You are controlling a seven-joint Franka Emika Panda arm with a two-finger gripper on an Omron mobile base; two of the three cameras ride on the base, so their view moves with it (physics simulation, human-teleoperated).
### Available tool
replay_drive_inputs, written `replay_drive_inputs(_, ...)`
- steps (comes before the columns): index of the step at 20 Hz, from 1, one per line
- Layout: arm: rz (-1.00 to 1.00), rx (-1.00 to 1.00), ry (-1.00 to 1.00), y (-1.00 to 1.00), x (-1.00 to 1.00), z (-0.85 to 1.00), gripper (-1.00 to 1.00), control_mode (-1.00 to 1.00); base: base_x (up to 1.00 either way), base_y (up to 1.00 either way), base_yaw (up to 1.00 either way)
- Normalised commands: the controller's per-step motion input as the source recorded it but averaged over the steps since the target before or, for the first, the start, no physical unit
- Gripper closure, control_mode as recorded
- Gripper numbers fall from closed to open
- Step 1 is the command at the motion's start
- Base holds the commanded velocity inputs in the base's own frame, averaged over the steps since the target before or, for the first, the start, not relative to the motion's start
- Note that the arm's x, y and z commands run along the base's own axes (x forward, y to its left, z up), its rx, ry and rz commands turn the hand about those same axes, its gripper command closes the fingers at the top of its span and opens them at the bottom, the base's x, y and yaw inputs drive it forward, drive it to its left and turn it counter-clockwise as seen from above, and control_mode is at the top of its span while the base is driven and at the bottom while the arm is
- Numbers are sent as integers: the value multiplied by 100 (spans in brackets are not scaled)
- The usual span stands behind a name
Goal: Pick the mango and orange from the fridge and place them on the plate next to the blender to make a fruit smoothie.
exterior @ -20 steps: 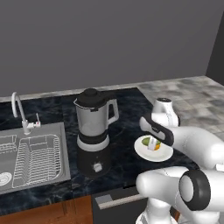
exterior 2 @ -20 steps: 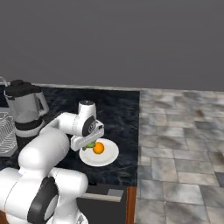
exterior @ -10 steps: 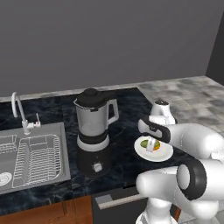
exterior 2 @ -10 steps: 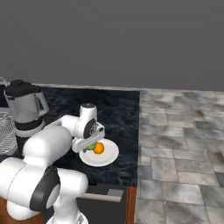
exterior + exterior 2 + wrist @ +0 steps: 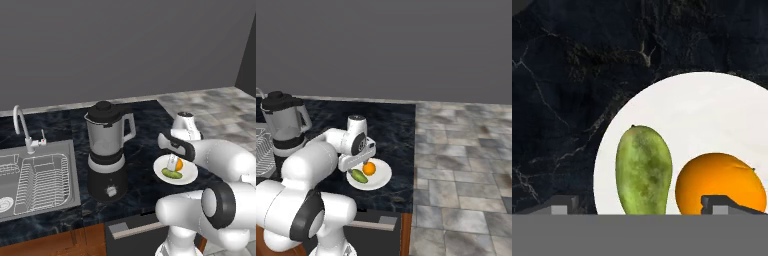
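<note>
White and flat, small round plate (image 5: 712,110) on dark veined marble counter (image 5: 567,75), near clear grey blender with black lid (image 5: 107,150) — handy for loading the jug. On it, side by side without clearly touching: elongated yellow-green mango (image 5: 643,170) and smooth round bright orange (image 5: 721,184), both resting free. Directly above the mango, two-finger gripper (image 5: 639,204), dark tips spread wide to either side of the fruit, pinching nothing. Wide spread suggests a fresh release, mango laid lengthwise so as not to roll off the rim. Seen from the right base: mango (image 5: 359,175) nearer the arm, orange (image 5: 369,168) just beyond, gripper (image 5: 360,165) low over both. Task judged essentially complete; only a straight lift clear called for, avoiding a nudge to either fruit.
</note>
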Motion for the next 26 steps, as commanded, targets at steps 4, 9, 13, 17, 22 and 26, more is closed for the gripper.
replay_drive_inputs(4,0,0,-16,0,-48,58,-100,-100,0,0,0)
replay_drive_inputs(9,-3,0,-33,-6,-100,56,-100,-100,0,0,0)
replay_drive_inputs(13,-8,0,-40,-5,-100,40,-100,-100,0,0,0)
replay_drive_inputs(17,-9,0,-45,-1,-100,39,-100,-100,0,0,0)
replay_drive_inputs(22,-11,0,-50,-4,-100,75,-100,-100,0,0,0)
replay_drive_inputs(26,-16,0,-53,-16,-100,97,-100,-100,0,0,0)
